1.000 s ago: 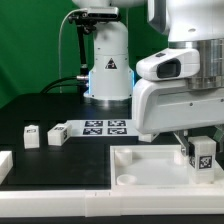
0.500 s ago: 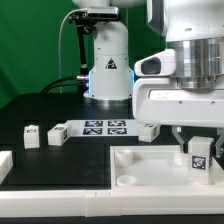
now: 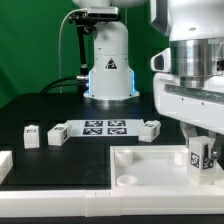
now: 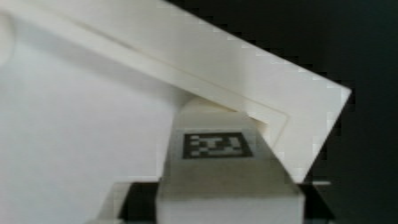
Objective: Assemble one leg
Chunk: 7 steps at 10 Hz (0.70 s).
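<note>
My gripper [image 3: 201, 158] is shut on a leg [image 3: 199, 154], a stubby white post with a black-and-white tag, and holds it upright over the near right corner of the white tray-like tabletop [image 3: 135, 160]. In the wrist view the leg [image 4: 219, 150] stands between the dark fingers [image 4: 153, 200] of the gripper [image 4: 222, 205], its end at the tabletop's corner [image 4: 107, 120]; whether it touches is hidden. Three other legs lie loose on the black table: two at the exterior view's left [image 3: 30, 135] [image 3: 57, 133], one behind the tabletop [image 3: 150, 128].
The marker board [image 3: 105, 126] lies flat behind the tabletop, in front of the arm's white base [image 3: 108, 70]. A white part [image 3: 4, 166] sits at the exterior view's left edge. A green backdrop stands behind.
The hand has turned in place, turning the leg with it. The loose leg behind the tabletop has come into full view.
</note>
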Motion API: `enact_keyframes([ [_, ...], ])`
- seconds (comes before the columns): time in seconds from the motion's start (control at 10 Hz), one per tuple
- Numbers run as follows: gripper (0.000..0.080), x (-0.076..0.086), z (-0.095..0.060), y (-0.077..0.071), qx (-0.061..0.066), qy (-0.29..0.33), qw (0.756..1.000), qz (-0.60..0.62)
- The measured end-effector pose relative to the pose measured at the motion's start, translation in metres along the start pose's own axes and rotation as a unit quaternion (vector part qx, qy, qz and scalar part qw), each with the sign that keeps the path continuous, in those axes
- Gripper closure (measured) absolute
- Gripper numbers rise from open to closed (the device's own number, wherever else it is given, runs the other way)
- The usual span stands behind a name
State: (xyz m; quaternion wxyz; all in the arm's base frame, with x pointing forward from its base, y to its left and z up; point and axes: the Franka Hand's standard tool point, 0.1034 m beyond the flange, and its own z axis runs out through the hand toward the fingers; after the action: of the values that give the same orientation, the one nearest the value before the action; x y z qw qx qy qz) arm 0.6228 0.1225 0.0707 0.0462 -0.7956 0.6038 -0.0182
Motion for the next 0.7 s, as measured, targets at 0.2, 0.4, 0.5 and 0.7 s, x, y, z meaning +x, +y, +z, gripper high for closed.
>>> enact_keyframes([
  [0.2,0.0506,0.0004,0.0001,0.0000,0.001,-0.006,0.997,0.078],
  [0.4,0.0506,0.0006,0.0004,0.0000,0.002,-0.009,0.994,0.105],
  [0.5,0.0279,0.0001,0.0006,0.0001,0.002,-0.009,0.996,0.088],
  [0.7,0.0178,0.0002,0.0009,0.0003,0.002,-0.008,0.999,0.045],
])
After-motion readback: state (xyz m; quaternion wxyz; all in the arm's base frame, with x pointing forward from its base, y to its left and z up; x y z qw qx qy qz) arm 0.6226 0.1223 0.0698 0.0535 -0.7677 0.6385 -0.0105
